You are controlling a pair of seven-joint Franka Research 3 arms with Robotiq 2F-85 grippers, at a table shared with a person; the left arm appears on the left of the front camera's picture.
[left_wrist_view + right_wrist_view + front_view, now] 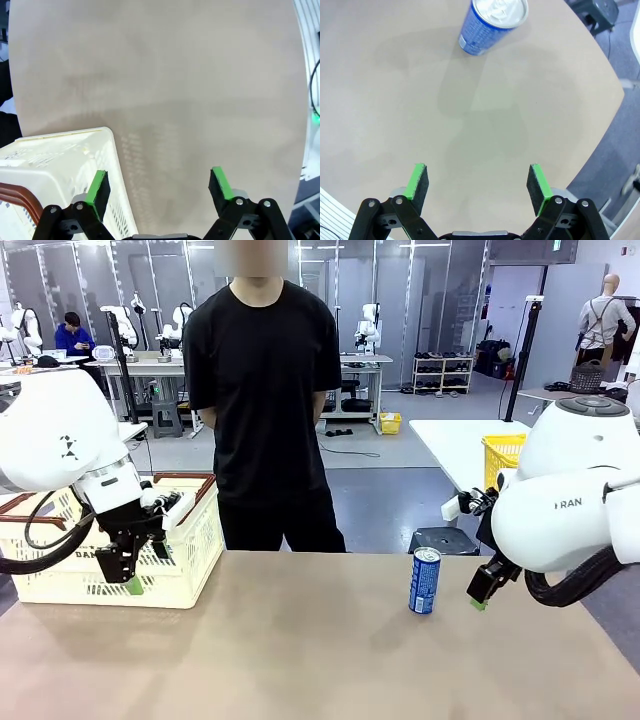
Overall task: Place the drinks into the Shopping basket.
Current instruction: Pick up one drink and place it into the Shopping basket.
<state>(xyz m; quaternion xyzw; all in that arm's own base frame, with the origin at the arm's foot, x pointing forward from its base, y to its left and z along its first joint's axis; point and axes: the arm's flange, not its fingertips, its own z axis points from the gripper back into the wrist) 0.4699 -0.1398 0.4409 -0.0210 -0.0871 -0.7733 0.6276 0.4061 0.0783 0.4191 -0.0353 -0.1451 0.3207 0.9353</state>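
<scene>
Fingers of the right gripper stand spread and empty at lower frame, apparently readied for the blue can upright at upper centre; the left gripper, likewise spread, hangs beside the Shopping basket.

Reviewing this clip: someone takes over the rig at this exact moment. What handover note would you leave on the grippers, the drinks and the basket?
Left gripper: open, empty, hanging by the near wall of the Shopping basket at the table's left end.
Right gripper: open, empty, over bare table close to the blue can.
Blue can: upright on the table, right of centre, neither gripper touching it.
Done: cannot tell, the basket's inside is hidden.
Left: grasp the blue can and place it in the basket.
</scene>
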